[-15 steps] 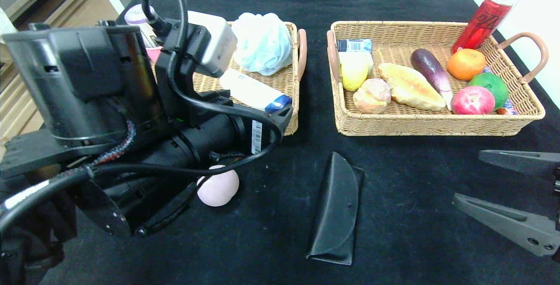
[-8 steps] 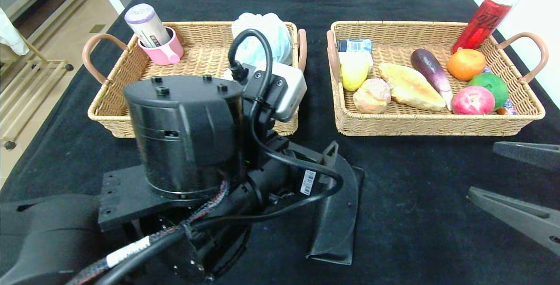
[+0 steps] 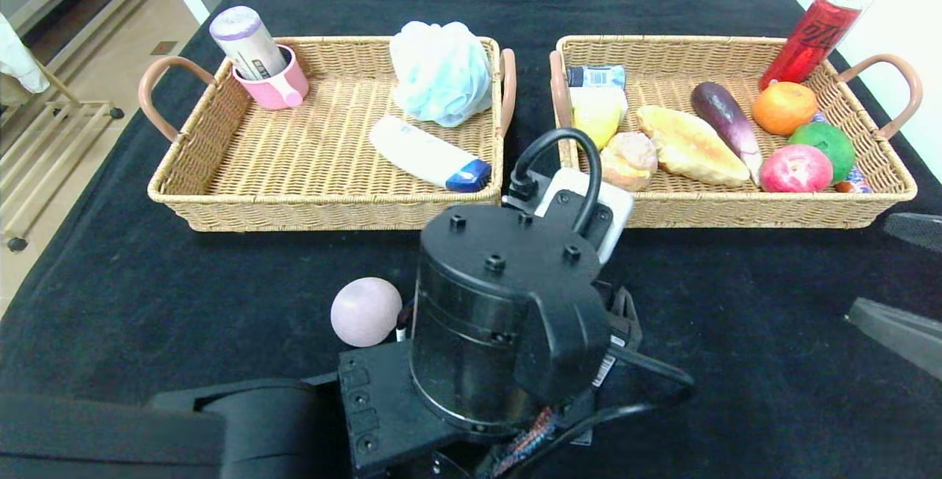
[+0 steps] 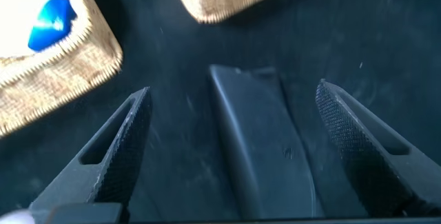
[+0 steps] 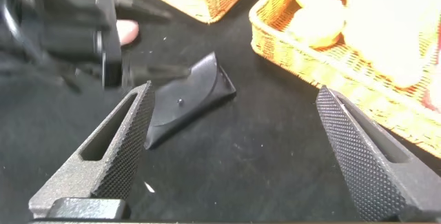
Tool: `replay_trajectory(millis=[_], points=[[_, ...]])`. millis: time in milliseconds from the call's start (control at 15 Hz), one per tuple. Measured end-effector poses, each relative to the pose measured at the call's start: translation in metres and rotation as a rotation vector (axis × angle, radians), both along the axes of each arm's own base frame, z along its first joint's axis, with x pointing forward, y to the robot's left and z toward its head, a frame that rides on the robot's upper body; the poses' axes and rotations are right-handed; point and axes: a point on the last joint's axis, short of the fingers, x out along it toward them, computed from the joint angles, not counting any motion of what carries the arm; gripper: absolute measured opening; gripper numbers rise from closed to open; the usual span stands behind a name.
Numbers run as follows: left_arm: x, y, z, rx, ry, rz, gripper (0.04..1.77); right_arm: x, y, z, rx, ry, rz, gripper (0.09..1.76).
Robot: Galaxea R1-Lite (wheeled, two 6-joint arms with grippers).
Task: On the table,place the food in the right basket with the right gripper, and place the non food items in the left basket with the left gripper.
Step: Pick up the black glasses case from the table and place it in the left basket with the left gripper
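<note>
A black glasses case (image 4: 262,148) lies on the black cloth between the open fingers of my left gripper (image 4: 233,93), which hovers just above it. In the head view my left arm (image 3: 508,317) hides the case and the gripper. A pale pink ball (image 3: 366,311) lies on the cloth just left of that arm. My right gripper (image 3: 901,277) is open and empty above the cloth at the right edge; its wrist view shows the case (image 5: 186,103) farther off. The left basket (image 3: 221,199) and the right basket (image 3: 736,210) stand behind.
The left basket holds a pink cup (image 3: 272,85), a blue bath sponge (image 3: 441,71) and a white tube (image 3: 427,154). The right basket holds several fruits, bread and an aubergine (image 3: 725,122). A red can (image 3: 809,34) leans at its back right corner.
My left arm has swung right from in front of the left basket to above the glasses case, uncovering the pink ball. My right gripper has drawn back a little toward the right edge.
</note>
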Motion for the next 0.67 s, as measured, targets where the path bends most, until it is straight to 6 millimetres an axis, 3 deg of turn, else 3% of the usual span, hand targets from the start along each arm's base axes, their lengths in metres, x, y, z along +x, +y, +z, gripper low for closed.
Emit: replay_trajectory(millis=[667], points=[[-0.004,-0.023,-0.039,0.024,0.063,0.022,1.72,0.000,-0.002,0.001,0.002,-0.006,-0.014,1.71]])
